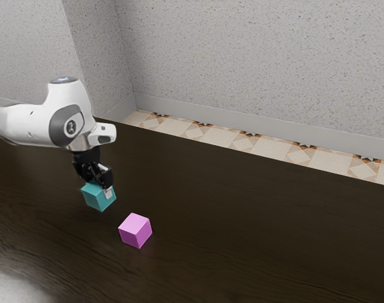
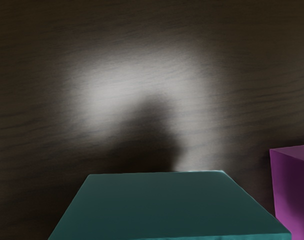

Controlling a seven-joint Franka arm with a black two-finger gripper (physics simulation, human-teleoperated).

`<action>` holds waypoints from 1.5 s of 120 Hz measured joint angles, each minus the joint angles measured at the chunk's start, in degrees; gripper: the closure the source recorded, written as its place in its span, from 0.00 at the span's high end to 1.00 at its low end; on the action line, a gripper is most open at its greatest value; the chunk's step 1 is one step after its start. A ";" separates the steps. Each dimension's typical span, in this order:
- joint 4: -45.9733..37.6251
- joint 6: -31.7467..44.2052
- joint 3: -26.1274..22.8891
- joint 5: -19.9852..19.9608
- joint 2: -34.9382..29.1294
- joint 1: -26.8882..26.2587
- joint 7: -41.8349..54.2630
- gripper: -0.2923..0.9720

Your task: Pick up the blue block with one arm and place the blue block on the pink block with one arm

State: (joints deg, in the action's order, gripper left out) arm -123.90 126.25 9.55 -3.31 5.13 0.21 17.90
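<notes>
A teal-blue block hangs just above the dark wooden table, with my black gripper shut on its top from two sides. The pink block rests on the table a short way toward the exterior view's right and nearer the camera, apart from the held block. In the wrist view the blue block sits large right under my hand, and a corner of the pink block shows beside it. The arm's shadow falls on the table beneath.
The table runs wide toward the exterior view's right. Beyond its far edge lie a patterned tiled floor and grey textured walls.
</notes>
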 joint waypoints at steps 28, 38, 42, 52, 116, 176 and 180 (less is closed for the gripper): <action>-1.26 0.34 -0.03 0.36 -2.04 -3.31 -4.62 0.40; -1.40 0.39 -0.04 0.40 -2.24 -4.36 -6.03 0.40; -1.44 0.40 -0.03 0.42 -2.32 -4.74 -6.56 0.40; -1.57 0.42 -0.04 0.44 -2.58 -5.62 -7.81 0.40; -8.13 2.64 0.14 0.56 -6.67 -10.24 -14.15 0.40; -10.70 4.25 -0.04 1.66 -8.45 -12.53 -18.14 0.40; -10.70 4.27 -0.04 1.69 -8.45 -12.62 -18.33 0.40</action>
State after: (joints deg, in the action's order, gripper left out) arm -134.60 130.52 9.52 -1.62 -3.32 -12.40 -0.43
